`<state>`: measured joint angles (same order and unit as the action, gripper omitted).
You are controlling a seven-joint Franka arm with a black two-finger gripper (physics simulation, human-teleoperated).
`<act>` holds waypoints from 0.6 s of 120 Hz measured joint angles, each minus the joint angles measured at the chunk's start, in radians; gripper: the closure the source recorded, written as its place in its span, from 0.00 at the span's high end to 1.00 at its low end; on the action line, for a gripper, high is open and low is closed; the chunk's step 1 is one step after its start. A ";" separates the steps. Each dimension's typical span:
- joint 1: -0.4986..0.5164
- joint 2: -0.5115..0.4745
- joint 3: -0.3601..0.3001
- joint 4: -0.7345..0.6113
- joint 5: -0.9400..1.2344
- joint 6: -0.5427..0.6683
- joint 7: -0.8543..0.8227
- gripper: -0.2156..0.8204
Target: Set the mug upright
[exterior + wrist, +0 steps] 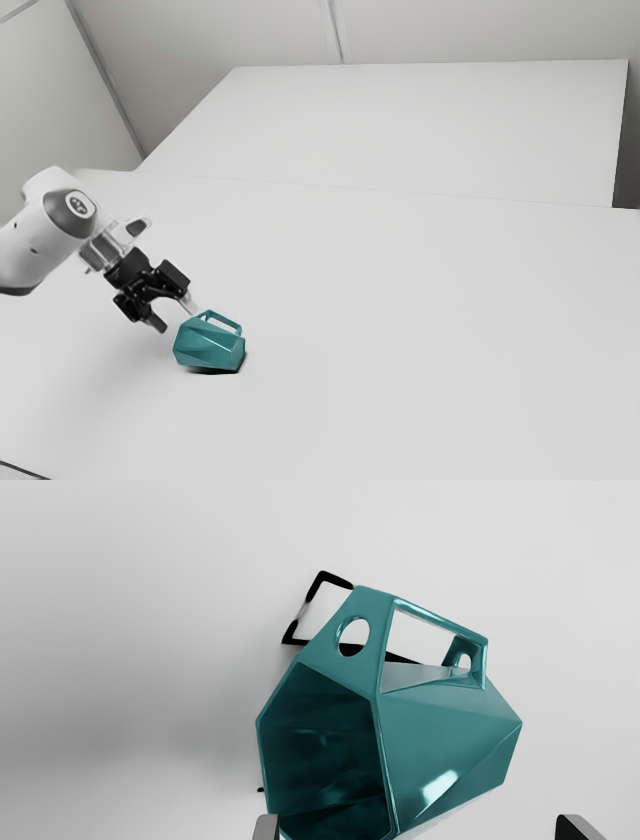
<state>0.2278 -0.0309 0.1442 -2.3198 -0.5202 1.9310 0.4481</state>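
Note:
The gripper [177, 318] reaches down from the upper left in the exterior view, its two fingers apart, just beside and above the mug. The teal faceted mug [210, 346] lies on its side on the white table, its handle loop pointing upward and its base toward the exterior view's right. In the wrist view the mug [435, 745] shows its dark open mouth and its handle. Standing wide apart, the fingertips of the gripper [417, 827] have the mug's lower part between them in that view; whether either touches it I cannot tell.
The white table [420, 330] spreads around the mug. Behind it is another pale flat surface [430, 125], with walls beyond. A thin dark cable [22, 470] runs at the exterior view's lower left corner.

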 joint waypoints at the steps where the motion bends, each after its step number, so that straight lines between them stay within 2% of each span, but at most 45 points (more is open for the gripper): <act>1: 0.001 0.002 0.000 0.000 -0.003 0.000 0.002 0.79; 42: 0.003 0.091 0.000 -0.006 -0.147 -0.003 0.103 0.79; 72: -0.010 0.116 0.000 -0.021 -0.251 -0.010 0.166 0.79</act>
<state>0.2177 0.0848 0.1437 -2.3412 -0.7714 1.9206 0.6143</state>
